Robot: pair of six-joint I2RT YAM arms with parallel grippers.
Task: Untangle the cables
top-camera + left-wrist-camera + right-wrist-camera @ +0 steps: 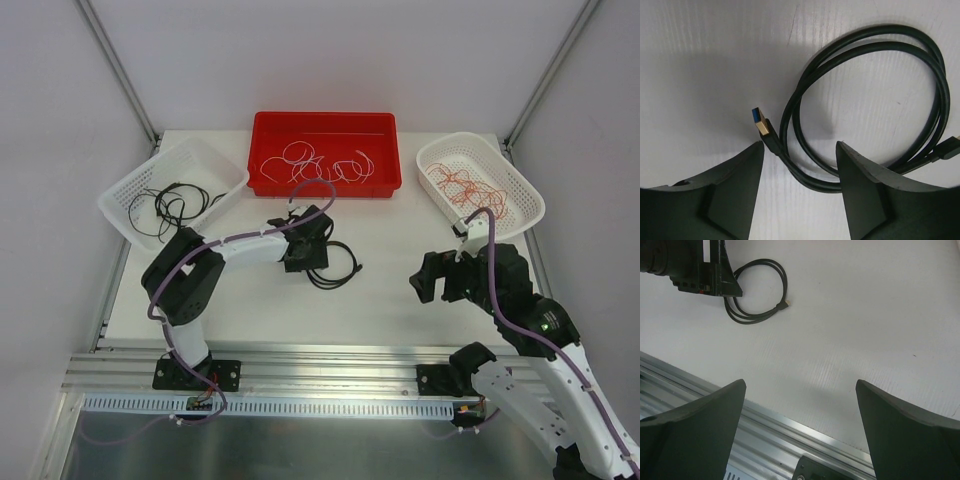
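Note:
A black USB cable (338, 272) lies coiled in a loop on the white table. In the left wrist view the cable (875, 45) shows a gold plug with a blue insert (762, 127). My left gripper (305, 258) is open, low over the coil. Part of the loop runs between its fingertips (800, 145). My right gripper (432, 280) is open and empty (801, 382), above the table near the front edge. It sees the black cable (757, 315) and the left gripper (705, 275) far off.
A red bin (325, 125) at the back centre holds white cables. A white basket (215, 160) at the back left holds black cables. A white basket (520, 195) at the back right holds red-orange cables. A metal rail (320, 365) runs along the front.

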